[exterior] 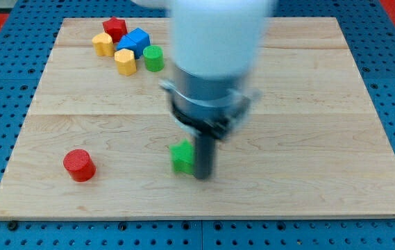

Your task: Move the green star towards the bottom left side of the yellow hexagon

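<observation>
The green star (181, 156) lies below the board's middle, partly hidden on its right side by my rod. My tip (203, 176) rests on the board, touching or very close to the star's right side. The yellow hexagon (125, 61) sits in the cluster at the view's top left, far up and to the left of the star.
In the cluster at the top left are a red block (115, 28), a blue block (136, 40), a second yellow block (102, 44) and a green cylinder (153, 58). A red cylinder (79, 165) stands at the lower left. The wooden board (322, 139) lies on a blue pegboard.
</observation>
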Robot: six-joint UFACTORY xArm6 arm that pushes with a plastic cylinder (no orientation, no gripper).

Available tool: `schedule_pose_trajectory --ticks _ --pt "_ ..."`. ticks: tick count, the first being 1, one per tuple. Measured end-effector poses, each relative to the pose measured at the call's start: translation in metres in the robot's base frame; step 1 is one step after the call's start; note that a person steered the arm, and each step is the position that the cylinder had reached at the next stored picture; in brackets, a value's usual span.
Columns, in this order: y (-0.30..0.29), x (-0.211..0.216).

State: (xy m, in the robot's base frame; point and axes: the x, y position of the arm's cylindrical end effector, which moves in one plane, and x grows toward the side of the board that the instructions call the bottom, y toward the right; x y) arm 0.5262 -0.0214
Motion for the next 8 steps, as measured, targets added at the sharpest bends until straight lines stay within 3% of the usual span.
schedule_pose_trajectory --ticks 1,2,3,4,5,6,7,8 --pt "-0.078 -0.071" --pt "-0.058 -0.047" --pt "-0.091 -0.025" --pt "-0.142 -0.040" --pt "-0.112 -0.085" --pt "-0.118 -0.100" --pt "-0.105 -0.037" --pt "-0.155 -0.035"
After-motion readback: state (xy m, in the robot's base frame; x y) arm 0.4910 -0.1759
